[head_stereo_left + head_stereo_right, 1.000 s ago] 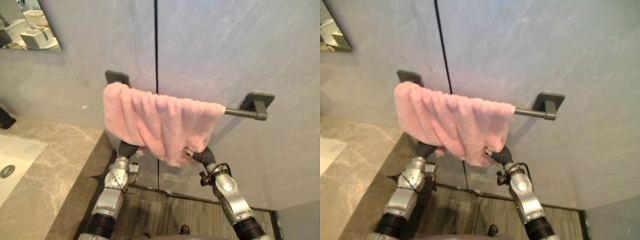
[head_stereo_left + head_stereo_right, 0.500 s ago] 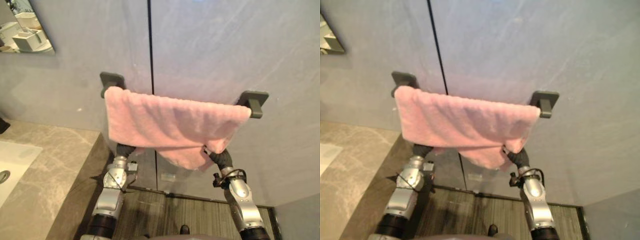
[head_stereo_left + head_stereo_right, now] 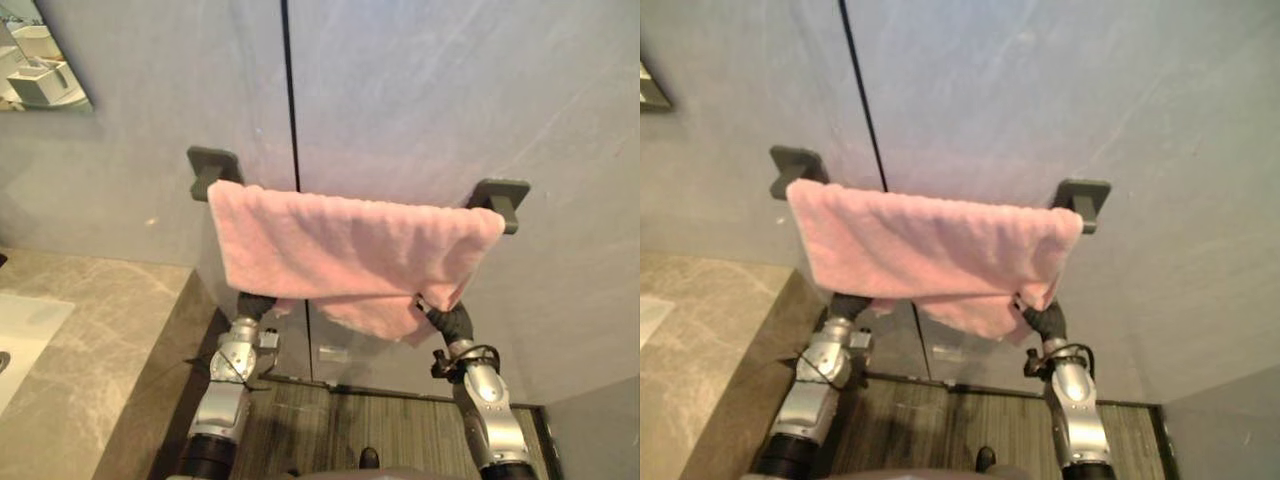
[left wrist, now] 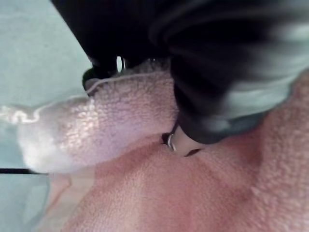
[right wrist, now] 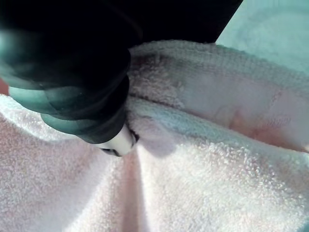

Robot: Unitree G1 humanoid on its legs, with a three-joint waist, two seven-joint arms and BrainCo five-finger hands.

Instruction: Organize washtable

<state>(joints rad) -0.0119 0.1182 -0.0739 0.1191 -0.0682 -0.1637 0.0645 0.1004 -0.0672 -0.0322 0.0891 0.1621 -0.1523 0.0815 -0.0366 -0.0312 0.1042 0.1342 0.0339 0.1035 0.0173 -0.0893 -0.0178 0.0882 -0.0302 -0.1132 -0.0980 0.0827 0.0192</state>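
A pink towel (image 3: 350,250) hangs spread over a dark wall bar, from its left mount (image 3: 205,165) to its right mount (image 3: 500,192). My left hand (image 3: 255,303) is up under the towel's lower left corner, and its dark cover (image 4: 193,96) presses into bunched pink cloth (image 4: 111,116). Under the lower right corner, my right hand (image 3: 450,318) pinches a puckered fold (image 5: 159,145) beside its dark cover (image 5: 72,72). The towel hides most of both hands' fingers. A longer flap of the back layer hangs below the front edge at the middle right.
A marble counter (image 3: 90,340) runs along the left, with a white sink (image 3: 20,325) at its edge. A mirror corner (image 3: 40,60) shows at the upper left. The grey wall stands straight ahead, and a dark slatted floor (image 3: 370,425) lies below the arms.
The towel, bunched at the bar's left part a second ago, is now stretched along the whole bar. My right hand has moved right with its corner. The camera has shifted slightly.
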